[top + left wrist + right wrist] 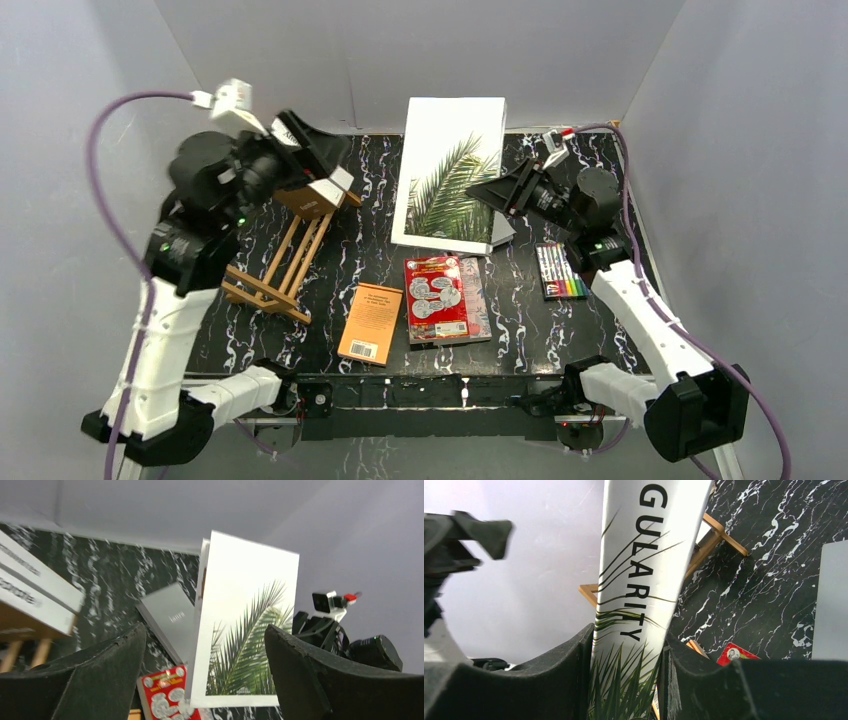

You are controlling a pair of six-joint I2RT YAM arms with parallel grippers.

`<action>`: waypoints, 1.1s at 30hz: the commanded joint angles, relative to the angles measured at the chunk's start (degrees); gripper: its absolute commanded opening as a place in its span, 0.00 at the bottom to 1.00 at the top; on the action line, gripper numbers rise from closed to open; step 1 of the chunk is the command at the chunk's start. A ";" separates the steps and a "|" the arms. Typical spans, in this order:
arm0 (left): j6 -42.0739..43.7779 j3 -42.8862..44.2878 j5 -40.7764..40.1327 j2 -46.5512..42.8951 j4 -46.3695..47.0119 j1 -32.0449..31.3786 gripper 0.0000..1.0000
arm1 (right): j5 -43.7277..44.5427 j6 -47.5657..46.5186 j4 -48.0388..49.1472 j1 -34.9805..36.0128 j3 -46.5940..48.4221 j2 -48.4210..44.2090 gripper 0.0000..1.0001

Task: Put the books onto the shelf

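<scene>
right gripper around palm-leaf book, outside shelf

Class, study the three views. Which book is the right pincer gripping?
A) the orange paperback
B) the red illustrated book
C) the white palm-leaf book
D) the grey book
C: in the right wrist view the right pincer has one finger on each side of the white palm-leaf book, clamping it at the spine.
</scene>
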 commanded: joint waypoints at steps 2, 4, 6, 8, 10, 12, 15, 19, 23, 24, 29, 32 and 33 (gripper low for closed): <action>8.56 12.81 -15.71 -1.38 -13.68 0.23 0.86 | 6.06 -8.64 -2.63 6.05 8.13 1.77 0.37; 9.80 15.30 -17.49 -1.62 -14.70 0.28 0.86 | 8.68 -11.55 -3.83 9.43 11.23 3.50 0.37; 10.65 17.06 -18.50 -2.25 -15.03 0.28 0.86 | 11.58 -15.17 -5.59 13.95 14.90 6.78 0.37; 11.60 18.76 -19.68 -3.00 -15.04 0.27 0.86 | 14.65 -19.45 -7.94 17.69 19.31 10.18 0.37; 12.59 20.70 -21.17 -3.17 -15.52 0.28 0.86 | 17.04 -23.54 -9.25 20.97 23.83 13.87 0.37; 13.57 22.79 -22.84 -3.00 -16.30 0.28 0.86 | 18.96 -27.33 -9.54 23.83 27.92 17.81 0.37; 14.99 24.98 -25.23 -2.93 -17.01 0.26 0.86 | 21.13 -32.63 -9.92 27.55 34.16 23.97 0.36; 16.48 27.18 -27.39 -3.61 -16.51 0.28 0.86 | 24.32 -39.76 -10.21 31.87 42.20 32.13 0.35; 17.77 27.76 -29.63 -5.96 -13.67 0.27 0.86 | 26.37 -47.71 -9.25 35.37 49.91 39.40 0.33; 18.11 27.68 -30.08 -6.55 -12.95 0.28 0.86 | 26.75 -49.09 -8.06 35.92 50.84 40.84 0.31; 18.78 27.80 -31.78 -8.14 -12.04 0.19 0.86 | 26.85 -55.21 -4.42 36.75 56.54 47.87 0.29; 18.51 28.41 -31.73 -7.99 -13.28 0.20 0.86 | 25.76 -57.53 -6.33 36.86 61.63 52.89 0.29; 18.38 28.41 -31.66 -7.89 -13.70 0.20 0.86 | 25.25 -58.26 -5.89 36.92 62.37 53.85 0.29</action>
